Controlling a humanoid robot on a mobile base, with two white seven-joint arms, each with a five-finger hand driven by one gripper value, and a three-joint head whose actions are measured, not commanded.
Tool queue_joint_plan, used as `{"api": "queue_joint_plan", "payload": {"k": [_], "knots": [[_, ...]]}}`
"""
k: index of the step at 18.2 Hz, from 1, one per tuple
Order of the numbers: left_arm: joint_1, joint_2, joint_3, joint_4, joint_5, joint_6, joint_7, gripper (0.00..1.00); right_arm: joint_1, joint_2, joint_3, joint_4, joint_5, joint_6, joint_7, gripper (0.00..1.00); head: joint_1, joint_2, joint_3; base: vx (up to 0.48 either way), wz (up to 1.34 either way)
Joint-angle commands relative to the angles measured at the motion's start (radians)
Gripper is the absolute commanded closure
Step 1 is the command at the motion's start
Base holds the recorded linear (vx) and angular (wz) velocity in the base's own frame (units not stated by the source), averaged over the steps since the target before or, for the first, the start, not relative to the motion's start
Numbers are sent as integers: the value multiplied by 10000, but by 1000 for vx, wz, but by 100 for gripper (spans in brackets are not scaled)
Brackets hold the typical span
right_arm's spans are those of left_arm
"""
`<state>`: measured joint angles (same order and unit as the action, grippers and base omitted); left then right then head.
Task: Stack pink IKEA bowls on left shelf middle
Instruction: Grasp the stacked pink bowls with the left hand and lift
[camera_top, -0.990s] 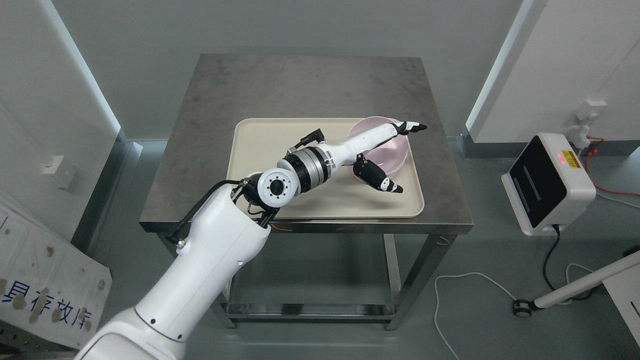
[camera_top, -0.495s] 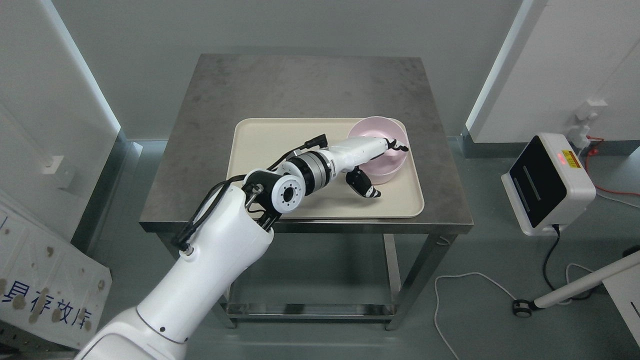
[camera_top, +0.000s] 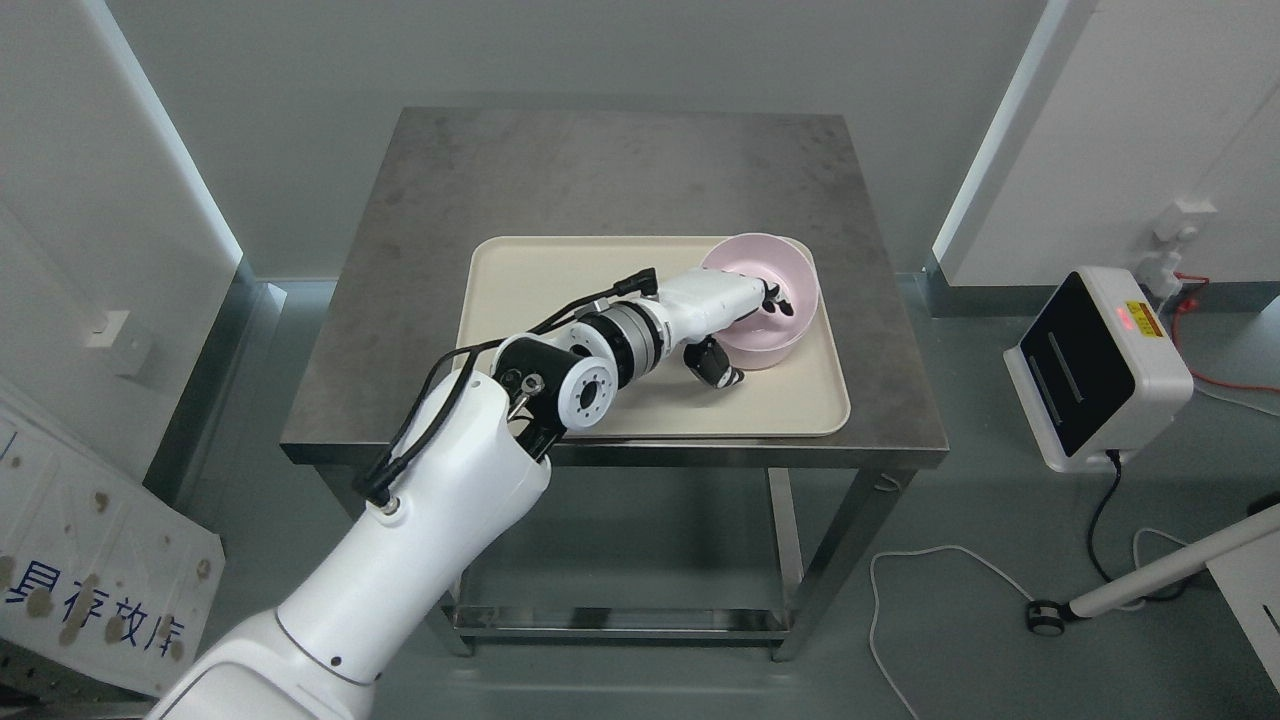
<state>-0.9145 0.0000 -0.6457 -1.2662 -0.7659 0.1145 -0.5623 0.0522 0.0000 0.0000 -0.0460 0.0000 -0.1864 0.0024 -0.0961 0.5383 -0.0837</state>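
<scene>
Bowl sits in the far right corner of the beige tray, which lies on the near right part of the steel tabletop. I see it as one pale pink round bowl, glossy, with a smooth rim and a lighter inside; I cannot tell whether a second bowl is nested inside it. It looks slightly tilted, near-left edge raised, but I can't confirm it is off the tray. My left hand is closing on the bowl's near-left rim: dark fingertips curled over the edge into the inside, thumb moving toward the outer wall from below. Left arm comes in from the lower left, white forearm crossing the near edge of the tabletop, with the metal wrist joint over the middle of the tray. Black cable runs along the forearm to the wrist. On the floor to the right of the table stands a white box with a dark panel, red light showing on top, cable trailing from it.
</scene>
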Motion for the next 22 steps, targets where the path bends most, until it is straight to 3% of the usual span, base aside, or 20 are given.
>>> {"api": "queue_joint_plan", "payload": {"k": [1,4,7,10,14,22], "knots": [[-28,175,-645,52,-500,-9,9,46,0,-175,-92,0,77,8,7,0,0,0,0,0,0],[-13,175,-845,113,-655,-40,24,54,0,-175,-92,0,77,8,7,0,0,0,0,0,0],[-13,175,-738,114,-624,-315,9,77,0,-175,-92,0,77,8,7,0,0,0,0,0,0],[3,175,-570,236,-593,-668,9,89,0,-175,-107,0,77,8,7,0,0,0,0,0,0],[3,175,149,420,-548,-853,55,98,0,-175,-92,0,77,8,7,0,0,0,0,0,0],[445,175,3169,-1278,342,-1114,-37,97,0,-175,-92,0,77,8,7,0,0,0,0,0,0]]}}
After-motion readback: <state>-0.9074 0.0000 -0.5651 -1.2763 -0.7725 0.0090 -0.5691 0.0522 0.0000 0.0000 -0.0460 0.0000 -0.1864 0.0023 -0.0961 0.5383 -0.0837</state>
